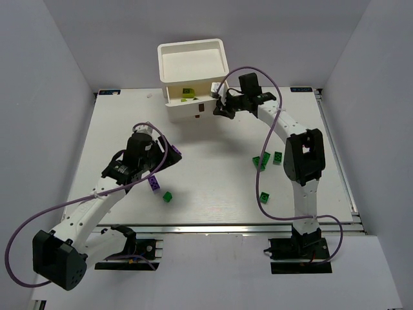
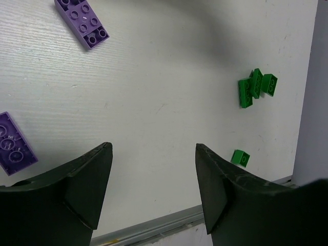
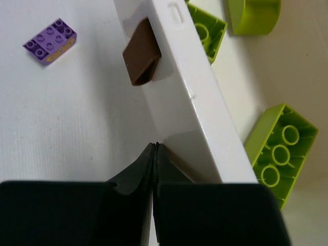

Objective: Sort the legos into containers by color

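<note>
The white drawer unit point(image 1: 193, 64) stands at the back, topped by a tray. One drawer is pulled out; its front wall point(image 3: 174, 77) carries a brown handle point(image 3: 141, 54), and yellow-green legos point(image 3: 277, 151) lie inside it. My right gripper point(image 3: 155, 147) is shut with nothing between the fingers, its tips against the drawer front beside the handle; it also shows in the top view point(image 1: 218, 108). My left gripper point(image 2: 154, 154) is open and empty above the table, also seen from above point(image 1: 164, 161). Purple legos point(image 2: 82, 20) point(image 2: 13, 143) lie near it.
Dark green legos lie on the table: a cluster point(image 2: 256, 87) at the right point(image 1: 268, 159), one point(image 1: 265, 196) nearer the front edge, one point(image 1: 168, 197) by the left arm. A purple lego point(image 3: 50, 41) lies in front of the drawer. Grey walls close the sides.
</note>
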Motion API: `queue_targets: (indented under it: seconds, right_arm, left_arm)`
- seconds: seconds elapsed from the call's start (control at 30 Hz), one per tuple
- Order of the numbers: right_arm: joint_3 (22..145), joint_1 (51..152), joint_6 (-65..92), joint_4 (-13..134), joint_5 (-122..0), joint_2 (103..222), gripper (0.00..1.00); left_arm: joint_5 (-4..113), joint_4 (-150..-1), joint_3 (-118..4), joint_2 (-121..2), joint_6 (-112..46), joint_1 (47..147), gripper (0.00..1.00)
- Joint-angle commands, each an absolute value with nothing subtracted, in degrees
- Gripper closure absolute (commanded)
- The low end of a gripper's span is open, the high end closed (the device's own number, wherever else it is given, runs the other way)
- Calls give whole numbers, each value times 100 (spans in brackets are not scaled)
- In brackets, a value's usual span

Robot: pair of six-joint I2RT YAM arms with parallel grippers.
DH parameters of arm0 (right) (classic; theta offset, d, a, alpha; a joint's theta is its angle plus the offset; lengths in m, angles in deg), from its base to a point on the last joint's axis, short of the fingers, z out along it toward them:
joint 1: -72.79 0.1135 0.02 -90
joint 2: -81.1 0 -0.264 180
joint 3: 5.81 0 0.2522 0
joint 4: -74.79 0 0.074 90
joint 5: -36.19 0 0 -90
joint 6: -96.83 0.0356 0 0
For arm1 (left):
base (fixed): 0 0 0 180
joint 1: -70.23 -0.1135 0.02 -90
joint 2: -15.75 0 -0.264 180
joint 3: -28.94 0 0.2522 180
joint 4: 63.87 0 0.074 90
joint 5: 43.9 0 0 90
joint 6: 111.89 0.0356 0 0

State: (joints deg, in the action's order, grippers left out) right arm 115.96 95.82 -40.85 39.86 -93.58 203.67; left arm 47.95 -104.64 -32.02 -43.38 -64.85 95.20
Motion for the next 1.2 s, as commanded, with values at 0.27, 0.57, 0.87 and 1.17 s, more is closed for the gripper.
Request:
queue_targets:
  seconds: [0.27, 0.57, 0.87, 1.17]
  right_arm:
    - [11676, 9485, -4037, 4679, -10944, 19625, 87]
    - [12116, 9600, -3791, 4513, -10952, 19914, 92]
    - [12107, 10003, -4503, 3598, -11595, 19914, 100]
    - [11772, 10628, -3343, 5382, -9058, 20195, 99]
  left_arm:
    - [4707, -10392, -3290, -4191, -6381, 9502, 26]
    - [4487, -10435, -3317, -4129, -6390, 9502, 26]
    - [4417, -10567, -3255, -3909, -6407, 9502, 26]
    - [4355, -10629, -3281, -3857, -6434, 9502, 26]
